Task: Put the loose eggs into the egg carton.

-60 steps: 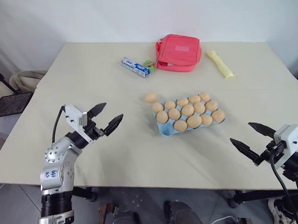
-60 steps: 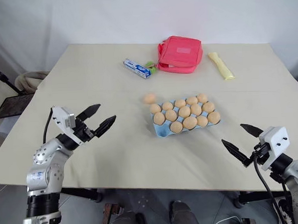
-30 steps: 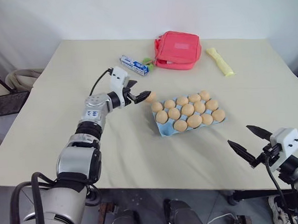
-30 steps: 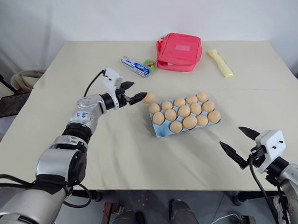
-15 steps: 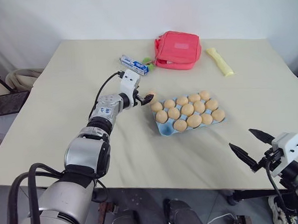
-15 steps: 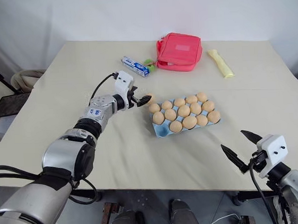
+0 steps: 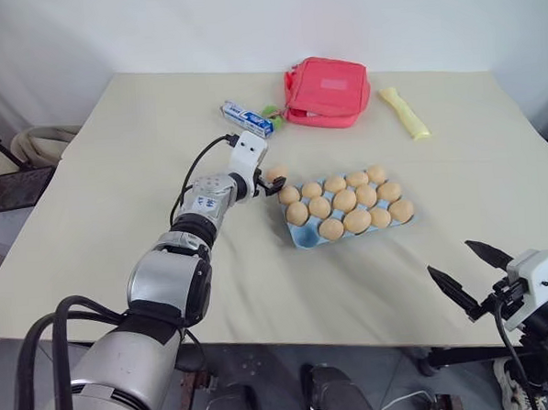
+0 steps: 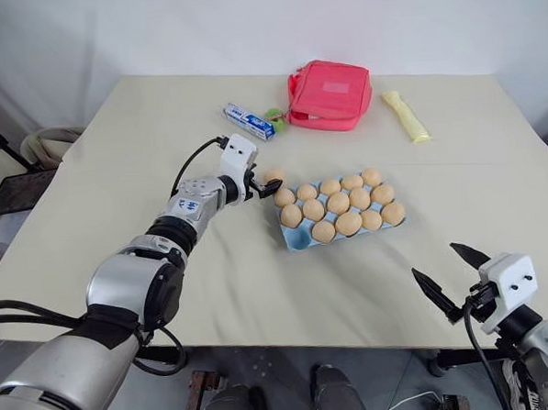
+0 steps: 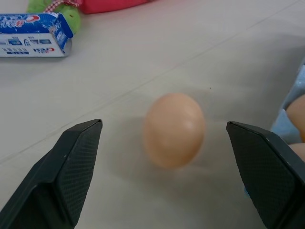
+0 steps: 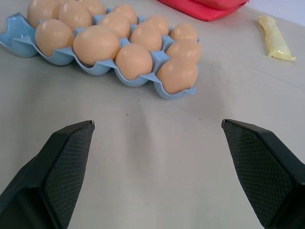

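Observation:
One loose egg lies on the table just left of the egg carton, a light blue tray with several tan eggs in its cups. My left gripper is open at table height with this egg between its fingers. In the left wrist view the egg sits midway between the two black fingers, touching neither. My right gripper hangs open near the table's front right edge, well short of the carton, with nothing between its fingers.
Along the back of the table lie a red zip pouch, a blue-and-white toothpaste box, a small green item and a yellow packet. Bare tabletop stretches left of and in front of the carton.
My left gripper has moved right and a little down, so its open fingers now flank the loose egg. The right gripper has stayed roughly where it was.

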You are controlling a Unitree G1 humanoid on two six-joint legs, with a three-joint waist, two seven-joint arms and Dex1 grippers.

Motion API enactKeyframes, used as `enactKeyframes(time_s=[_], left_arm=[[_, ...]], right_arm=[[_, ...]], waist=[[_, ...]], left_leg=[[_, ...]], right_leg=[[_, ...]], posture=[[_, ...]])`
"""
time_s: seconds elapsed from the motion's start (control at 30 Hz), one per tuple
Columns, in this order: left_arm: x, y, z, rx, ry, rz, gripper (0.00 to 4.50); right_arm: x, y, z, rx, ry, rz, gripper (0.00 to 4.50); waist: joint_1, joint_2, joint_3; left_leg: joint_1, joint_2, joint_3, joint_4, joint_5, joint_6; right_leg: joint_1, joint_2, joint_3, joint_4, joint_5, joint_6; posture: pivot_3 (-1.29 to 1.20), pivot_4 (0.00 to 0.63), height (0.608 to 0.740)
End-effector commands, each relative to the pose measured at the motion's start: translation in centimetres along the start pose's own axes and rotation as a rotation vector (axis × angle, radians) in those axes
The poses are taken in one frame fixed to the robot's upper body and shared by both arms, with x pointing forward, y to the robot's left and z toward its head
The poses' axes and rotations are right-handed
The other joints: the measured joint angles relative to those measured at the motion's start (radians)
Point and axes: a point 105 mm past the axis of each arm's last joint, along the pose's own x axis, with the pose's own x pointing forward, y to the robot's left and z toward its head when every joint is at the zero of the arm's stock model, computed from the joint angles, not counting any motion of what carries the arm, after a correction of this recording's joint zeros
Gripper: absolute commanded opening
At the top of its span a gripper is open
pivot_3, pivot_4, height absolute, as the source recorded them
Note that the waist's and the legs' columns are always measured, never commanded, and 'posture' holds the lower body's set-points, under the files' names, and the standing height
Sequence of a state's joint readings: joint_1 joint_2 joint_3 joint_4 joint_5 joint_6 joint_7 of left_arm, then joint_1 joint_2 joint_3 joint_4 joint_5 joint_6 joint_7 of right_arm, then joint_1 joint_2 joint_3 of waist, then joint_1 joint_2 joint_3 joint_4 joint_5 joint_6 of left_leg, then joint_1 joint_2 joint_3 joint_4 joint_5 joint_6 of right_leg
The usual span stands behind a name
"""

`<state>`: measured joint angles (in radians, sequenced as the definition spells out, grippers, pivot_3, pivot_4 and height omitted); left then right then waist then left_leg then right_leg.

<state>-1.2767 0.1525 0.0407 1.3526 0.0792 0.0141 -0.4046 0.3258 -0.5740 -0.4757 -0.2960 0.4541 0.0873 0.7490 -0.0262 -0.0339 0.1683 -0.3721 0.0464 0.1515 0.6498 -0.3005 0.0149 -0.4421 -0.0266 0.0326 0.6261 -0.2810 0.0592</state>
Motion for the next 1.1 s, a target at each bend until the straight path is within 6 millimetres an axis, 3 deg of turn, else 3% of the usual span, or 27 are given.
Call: enactKeyframes(time_s=[0.03, 0.47, 0.57, 0.97, 1.1], left_arm=[[0.1, 0.1, 2.0, 0.009, -0.042, 0.018, 4.45], [0.3, 0.1, 1.2, -0.041, -0.006, 0.045, 4.45], [0.4, 0.0, 0.9, -0.047, 0.005, 0.047, 3.91], [0.1, 0.9, 1.0, -0.068, -0.004, 0.088, 0.03], [-0.2, 1.5, 1.3, -0.068, -0.016, 0.094, 0.03]], right_arm=[[-0.5, -0.1, 1.3, -0.029, -0.050, -0.022, 4.50], [-1.1, -0.1, 1.1, -0.026, -0.037, -0.038, 4.50], [-1.1, -0.3, 1.1, -0.029, -0.036, -0.040, 4.50], [-1.2, -0.8, 1.1, -0.037, -0.029, -0.049, 4.50], [-1.2, -0.8, 1.0, -0.035, -0.030, -0.052, 4.50]], waist=[[0.000, 0.000, 0.000], [0.000, 0.000, 0.000], [0.001, 0.000, 0.000], [0.000, 0.000, 0.000], [0.000, 0.000, 0.000]], left_leg=[[0.000, 0.000, 0.000, 0.000, 0.000, 0.000], [0.001, 0.000, 0.001, 0.001, 0.000, 0.000], [0.001, 0.000, 0.001, 0.001, 0.000, 0.000], [0.001, 0.000, 0.001, 0.002, 0.001, -0.001], [0.001, 0.000, 0.001, 0.002, 0.001, -0.002]], right_leg=[[0.000, 0.000, 0.000, 0.000, 0.000, 0.000], [0.000, 0.000, 0.000, 0.002, 0.000, 0.000], [0.000, 0.000, 0.000, 0.002, 0.000, 0.000], [0.000, 0.000, -0.001, 0.002, 0.000, 0.000], [0.000, 0.000, -0.001, 0.003, 0.000, 0.000]], posture=[[0.00, 0.150, 0.740], [0.00, 0.150, 0.740], [0.00, 0.150, 0.740], [0.00, 0.150, 0.740], [0.00, 0.150, 0.740]])
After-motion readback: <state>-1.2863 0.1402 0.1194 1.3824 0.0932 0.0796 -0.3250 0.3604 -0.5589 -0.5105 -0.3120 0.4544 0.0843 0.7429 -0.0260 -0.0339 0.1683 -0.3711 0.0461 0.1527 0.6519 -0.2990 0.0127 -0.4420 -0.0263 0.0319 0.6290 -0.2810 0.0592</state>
